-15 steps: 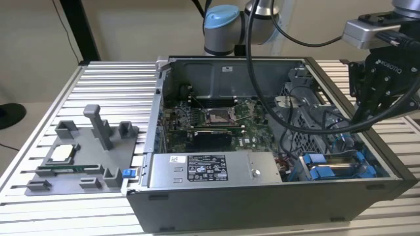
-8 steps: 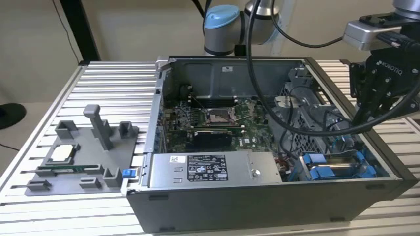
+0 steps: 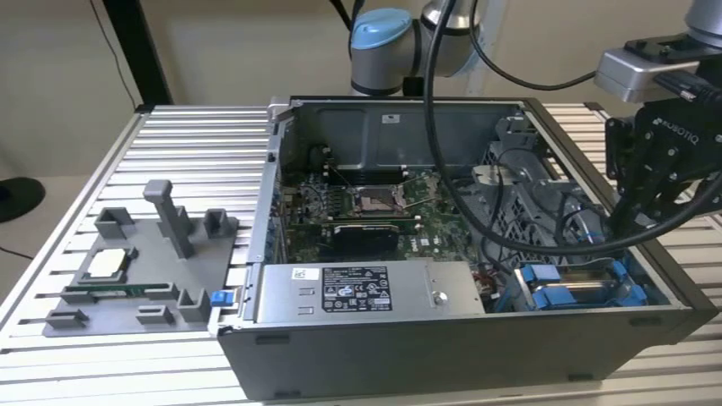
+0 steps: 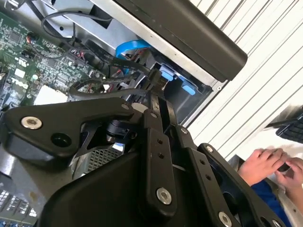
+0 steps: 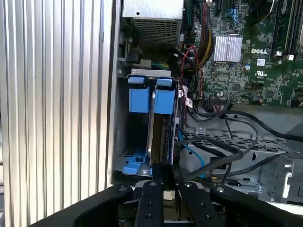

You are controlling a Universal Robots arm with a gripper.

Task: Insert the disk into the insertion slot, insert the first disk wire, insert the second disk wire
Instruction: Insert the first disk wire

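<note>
The disk (image 5: 161, 127) stands on edge in its blue frame inside the insertion slot (image 5: 124, 118), the grey metal bay at the case's corner (image 3: 581, 288). My gripper (image 5: 163, 171) is at the disk's near end, shut on the black connector of a disk wire (image 4: 154, 79). Black cables (image 5: 222, 156) run from that connector back over the perforated metal panel. A thin blue cable (image 5: 191, 152) lies beside the disk; its end is hidden behind the fingers (image 4: 152, 142). Which disk wire I hold cannot be told.
The open computer case (image 3: 451, 338) lies on a ribbed metal table (image 3: 192, 152). Inside are the power-supply box (image 3: 355, 292) and the motherboard (image 3: 361, 203). A grey fixture with parts (image 3: 147, 271) sits at the exterior view's left. A person's hands (image 4: 270, 165) rest beyond the table.
</note>
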